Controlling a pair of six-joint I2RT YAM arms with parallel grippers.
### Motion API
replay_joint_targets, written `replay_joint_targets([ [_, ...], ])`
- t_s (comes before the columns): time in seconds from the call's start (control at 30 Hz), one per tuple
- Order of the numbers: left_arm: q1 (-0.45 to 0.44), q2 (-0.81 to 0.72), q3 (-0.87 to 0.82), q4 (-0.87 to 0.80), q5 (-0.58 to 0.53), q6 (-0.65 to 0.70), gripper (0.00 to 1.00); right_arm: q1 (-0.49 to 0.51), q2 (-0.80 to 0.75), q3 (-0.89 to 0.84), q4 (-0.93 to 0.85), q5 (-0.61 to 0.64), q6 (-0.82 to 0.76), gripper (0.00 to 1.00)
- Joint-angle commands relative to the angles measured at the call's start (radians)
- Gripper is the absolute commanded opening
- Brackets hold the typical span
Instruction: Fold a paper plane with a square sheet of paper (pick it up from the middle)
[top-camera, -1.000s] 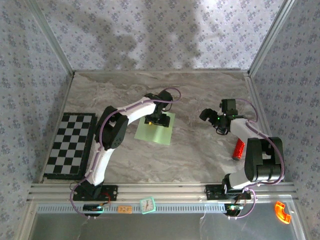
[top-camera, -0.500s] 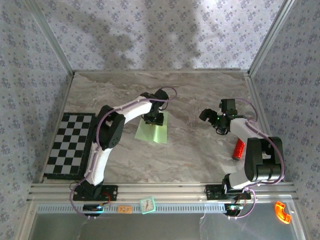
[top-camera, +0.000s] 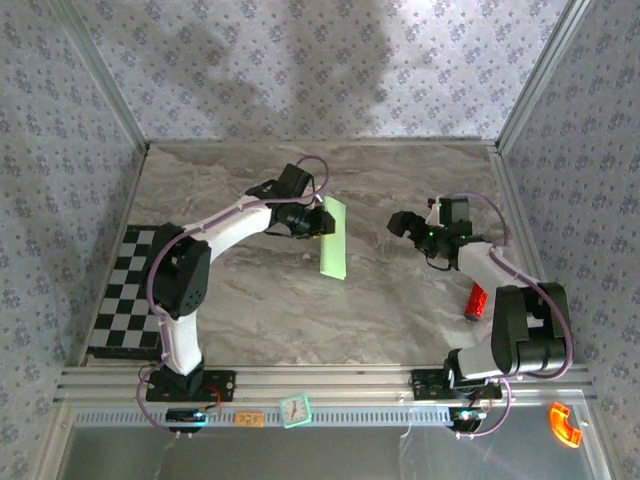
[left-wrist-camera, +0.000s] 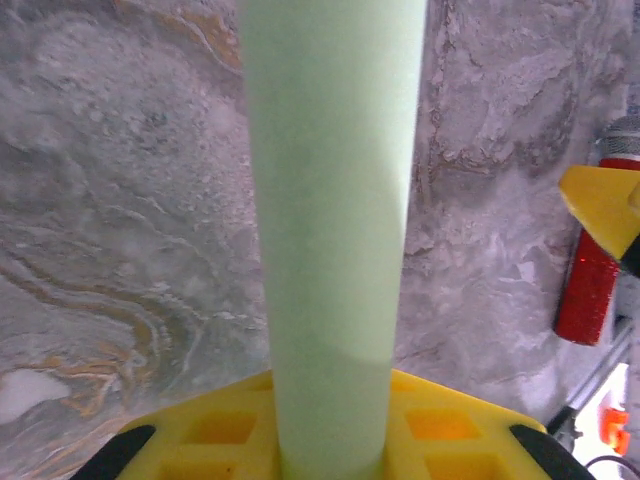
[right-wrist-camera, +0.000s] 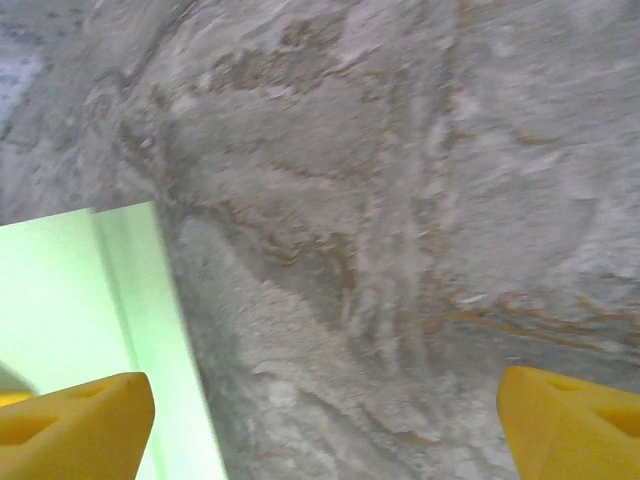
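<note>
With the left gripper (top-camera: 320, 222) clamped on the lifted square sheet of paper (top-camera: 334, 245), guide the right gripper (top-camera: 395, 223), jaws apart, squarely toward its free edge.

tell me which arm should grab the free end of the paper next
Right: the right fingers stand open close to the sheet, while the left fingers are busy pinching it.

The top external camera looks down from above and behind the arm bases, far enough to take in the whole marble table (top-camera: 400, 180). The left wrist camera sits close behind the left gripper (left-wrist-camera: 330, 450), facing along the square sheet of paper (left-wrist-camera: 330, 220). The right wrist camera looks closely down at the marble past the right gripper (right-wrist-camera: 320, 420). All three views share the sheet.
</note>
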Motion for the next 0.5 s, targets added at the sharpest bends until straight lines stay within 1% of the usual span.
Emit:
replay_joint_targets([
  [0.0,0.016,0.047,-0.033,0.051,0.069,-0.027,0.25,0.042,-0.002,-0.010,0.069,-0.071,0.005,0.89],
  [0.2,0.029,0.116,-0.024,-0.025,-0.006,0.040,0.24,0.140,0.070,0.000,0.096,-0.073,0.023,0.79],
  [0.27,0.028,0.132,-0.017,-0.053,-0.038,0.055,0.25,0.167,0.100,0.004,0.105,-0.074,0.046,0.73],
  [0.47,0.029,0.172,-0.003,-0.081,-0.099,0.078,0.25,0.242,0.204,0.063,0.103,-0.077,0.059,0.51],
])
